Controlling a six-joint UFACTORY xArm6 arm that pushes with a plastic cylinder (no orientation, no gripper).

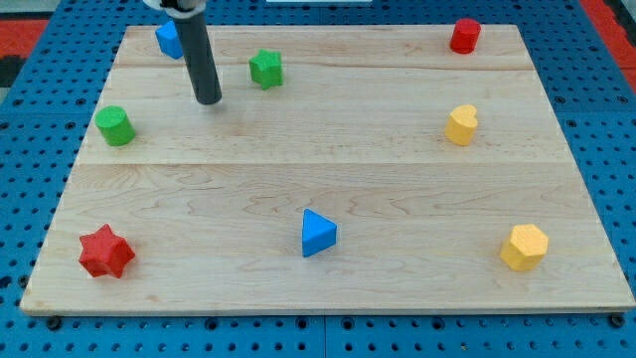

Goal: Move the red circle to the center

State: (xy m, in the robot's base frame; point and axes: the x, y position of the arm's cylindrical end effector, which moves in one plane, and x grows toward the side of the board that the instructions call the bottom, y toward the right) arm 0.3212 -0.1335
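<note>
The red circle (pixel 464 35), a short red cylinder, stands near the board's top right corner. My tip (pixel 209 100) is at the lower end of the dark rod, in the upper left part of the board. It is far to the left of the red circle. The tip lies between the green star (pixel 265 69) to its upper right and the green circle (pixel 115 126) to its lower left, touching neither. A blue block (pixel 168 39) sits at the top left, partly hidden behind the rod.
A yellow block (pixel 461 124) stands below the red circle on the right. A yellow hexagon (pixel 524 247) is at the bottom right. A blue triangle (pixel 317 233) is at bottom centre. A red star (pixel 105 252) is at bottom left. The wooden board (pixel 328 159) rests on blue pegboard.
</note>
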